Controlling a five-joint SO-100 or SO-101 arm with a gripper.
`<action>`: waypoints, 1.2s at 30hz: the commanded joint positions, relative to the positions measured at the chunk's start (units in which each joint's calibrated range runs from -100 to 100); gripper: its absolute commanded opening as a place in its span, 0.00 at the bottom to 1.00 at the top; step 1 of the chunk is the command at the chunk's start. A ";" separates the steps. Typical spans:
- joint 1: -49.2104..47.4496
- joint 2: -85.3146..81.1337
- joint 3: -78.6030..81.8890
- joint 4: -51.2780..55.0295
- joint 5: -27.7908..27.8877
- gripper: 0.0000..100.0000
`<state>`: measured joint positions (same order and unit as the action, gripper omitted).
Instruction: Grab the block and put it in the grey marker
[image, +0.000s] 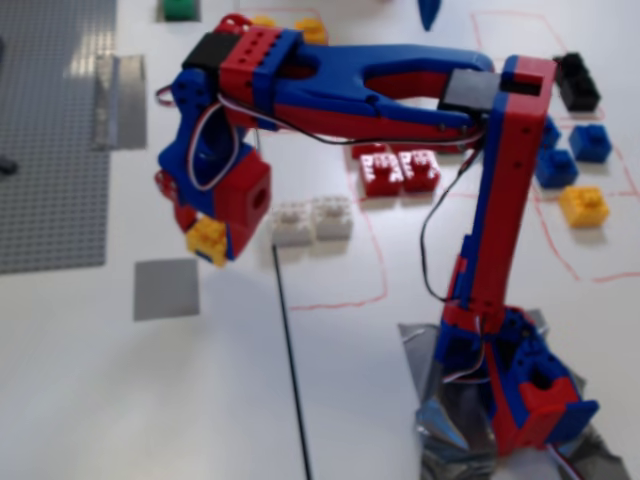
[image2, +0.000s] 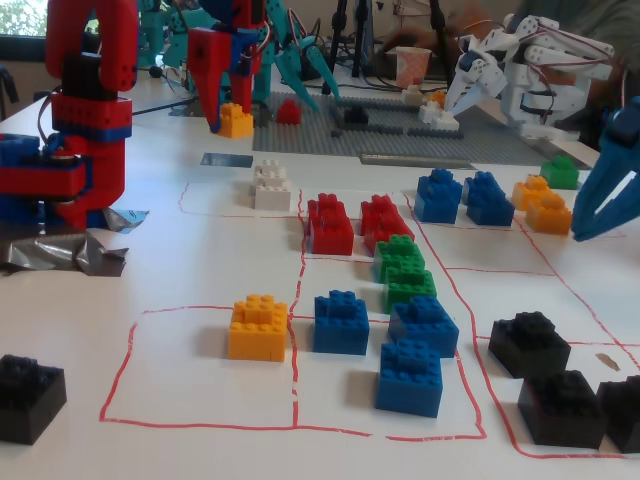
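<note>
My red and blue gripper (image: 212, 243) is shut on a yellow block (image: 205, 240) and holds it a little above the white table. The grey marker (image: 166, 288), a flat grey square, lies on the table just below and left of the block in a fixed view. In the other fixed view, the gripper (image2: 226, 118) hangs at the back left with the yellow block (image2: 236, 121) at its tip. There the grey marker (image2: 226, 159) lies just in front of it.
Two white blocks (image: 311, 220) and red blocks (image: 400, 171) lie right of the gripper inside red-drawn boxes. Blue (image: 573, 152), yellow (image: 584, 206) and black (image: 577, 82) blocks lie far right. A grey baseplate (image: 50, 130) covers the left. The arm's base (image: 515, 400) stands front right.
</note>
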<state>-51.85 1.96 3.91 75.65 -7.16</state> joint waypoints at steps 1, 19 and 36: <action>-1.15 -0.06 -6.81 -0.80 -0.68 0.00; -2.42 9.76 -13.44 -2.67 -1.37 0.00; -3.40 11.98 -14.17 -4.37 0.88 0.03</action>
<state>-54.26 15.81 -5.18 71.68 -6.72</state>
